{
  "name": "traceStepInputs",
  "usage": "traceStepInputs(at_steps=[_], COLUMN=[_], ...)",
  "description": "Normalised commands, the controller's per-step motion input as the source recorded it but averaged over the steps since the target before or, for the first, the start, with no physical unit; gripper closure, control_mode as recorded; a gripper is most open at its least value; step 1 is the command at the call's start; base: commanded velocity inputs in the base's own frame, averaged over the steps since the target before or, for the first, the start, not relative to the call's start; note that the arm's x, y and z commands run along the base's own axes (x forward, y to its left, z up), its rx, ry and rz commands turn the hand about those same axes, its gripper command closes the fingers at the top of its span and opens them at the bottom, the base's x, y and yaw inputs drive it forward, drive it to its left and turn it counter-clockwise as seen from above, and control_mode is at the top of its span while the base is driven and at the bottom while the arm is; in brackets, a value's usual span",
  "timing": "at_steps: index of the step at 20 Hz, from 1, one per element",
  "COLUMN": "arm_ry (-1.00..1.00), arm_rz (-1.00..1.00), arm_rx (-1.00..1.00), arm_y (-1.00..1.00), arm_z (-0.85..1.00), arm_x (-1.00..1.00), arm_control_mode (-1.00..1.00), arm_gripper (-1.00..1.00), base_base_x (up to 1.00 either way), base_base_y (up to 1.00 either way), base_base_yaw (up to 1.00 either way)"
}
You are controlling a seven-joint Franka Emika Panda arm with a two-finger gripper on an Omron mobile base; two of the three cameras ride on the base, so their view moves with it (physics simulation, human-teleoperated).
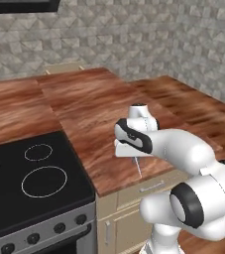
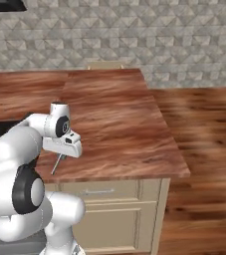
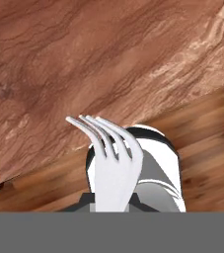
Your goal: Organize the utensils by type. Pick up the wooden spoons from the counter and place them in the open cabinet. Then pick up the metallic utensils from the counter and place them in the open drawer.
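Above the front edge of the bench (image 1: pixel 99 104), just right of the black stovetop (image 1: pixel 29 183), a silver fork (image 3: pixel 111 158) is held in the gripper (image 1: pixel 134 158). The fork is slim, pale and shiny, with four slender tines that curve slightly at their tips. In the hand view its tines are seen fanned toward the top left of the picture, the broad neck running down to the bottom, where it is lost between the fingertips, which can themselves be made out, dark grey, on either side of it. In the left base view the fork is seen as a thin silver sliver (image 1: pixel 138 167) hanging below the hand, its long axis close to vertical and tilted a little, the free end pointing down toward the bench edge. In the right base view the same thin line (image 2: pixel 57 164) is seen slanting down and to the left from under the gripper (image 2: pixel 62 152), its lower end near the front lip of the glossy reddish-brown top (image 2: pixel 114 124). Cream panelled cabinet fronts (image 2: pixel 109 209) are seen beneath the bench, and a grey stone wall (image 2: pixel 134 40) behind it.
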Motion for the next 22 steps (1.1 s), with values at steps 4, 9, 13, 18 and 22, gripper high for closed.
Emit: traceStepInputs(at_steps=[4, 9, 13, 18, 22], arm_ry=[0.00, 0.00, 0.00, 0.00, 0.00], arm_rz=[0.00, 0.00, 0.00, 0.00, 0.00], arm_rx=[0.00, 0.00, 0.00, 0.00, 0.00], arm_y=[0.00, 0.00, 0.00, 0.00, 0.00], arm_z=[0.00, 0.00, 0.00, 0.00, 0.00], arm_x=[0.00, 0.00, 0.00, 0.00, 0.00], arm_control_mode=[1.00, 1.00, 1.00, 1.00, 1.00], arm_gripper=[1.00, 1.00, 1.00, 1.00, 1.00], base_base_x=[0.41, 0.44, 0.48, 0.51, 0.53], base_base_y=[-0.88, -0.88, -0.87, -0.87, -0.86], base_base_yaw=[0.00, 0.00, 0.00, 0.00, 0.00])
